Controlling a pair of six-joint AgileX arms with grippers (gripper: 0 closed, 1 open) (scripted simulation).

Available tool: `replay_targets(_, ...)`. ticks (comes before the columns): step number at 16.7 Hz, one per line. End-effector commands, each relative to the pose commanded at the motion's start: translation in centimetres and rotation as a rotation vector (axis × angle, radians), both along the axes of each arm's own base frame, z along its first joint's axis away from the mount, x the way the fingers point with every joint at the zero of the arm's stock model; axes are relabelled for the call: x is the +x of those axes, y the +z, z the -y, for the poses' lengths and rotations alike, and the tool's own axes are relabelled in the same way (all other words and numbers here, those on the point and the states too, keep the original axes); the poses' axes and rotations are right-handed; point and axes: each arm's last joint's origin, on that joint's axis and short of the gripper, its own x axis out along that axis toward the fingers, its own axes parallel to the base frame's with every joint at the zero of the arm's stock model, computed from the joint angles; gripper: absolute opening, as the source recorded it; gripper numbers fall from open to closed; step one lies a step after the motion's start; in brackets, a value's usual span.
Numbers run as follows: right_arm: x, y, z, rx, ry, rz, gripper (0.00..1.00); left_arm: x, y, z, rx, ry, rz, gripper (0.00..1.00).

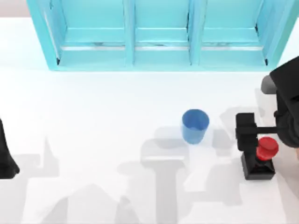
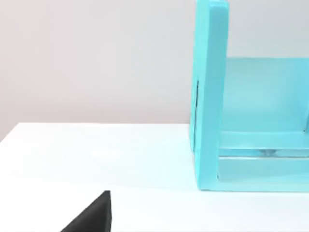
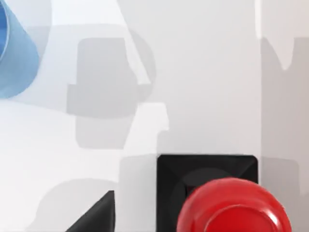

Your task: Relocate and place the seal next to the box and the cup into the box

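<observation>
Jaws of the right gripper (image 1: pixel 254 135) are sitting open just above the seal (image 1: pixel 260 158), right of the cup (image 1: pixel 195 125); an off-centre descent risks toppling it.

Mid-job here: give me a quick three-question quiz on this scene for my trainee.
1. True or false: the cup lies tipped on its side.
2. Which thing is nearest the right pincer? A: the cup. B: the seal. C: the cabinet.
3. Fill in: the left arm sits parked at the ___ edge of the table.

Key: 1 false, it stands upright; 2 B; 3 left.
</observation>
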Motion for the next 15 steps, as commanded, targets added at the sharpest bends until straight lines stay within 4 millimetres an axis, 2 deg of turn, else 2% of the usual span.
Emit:
replay_targets(3, 0.3, 2.1, -0.2, -0.001, -0.003, -0.005, 1.00, 0.0, 0.0, 0.0, 0.000, 0.000, 0.000, 1.00)
replay_targets(10, 0.0, 8.5, 0.0, 0.002, -0.003, 0.001, 1.00, 0.0, 0.0, 0.0, 0.000, 0.000, 0.000, 1.00)
replay_targets(12, -0.1, 9.2, 0.1, 0.003, -0.003, 0.003, 1.00, 0.0, 0.0, 0.0, 0.000, 0.000, 0.000, 1.00)
replay_targets(15, -0.1, 9.3, 0.1, 0.003, -0.003, 0.003, 1.00, 0.0, 0.0, 0.0, 0.000, 0.000, 0.000, 1.00)
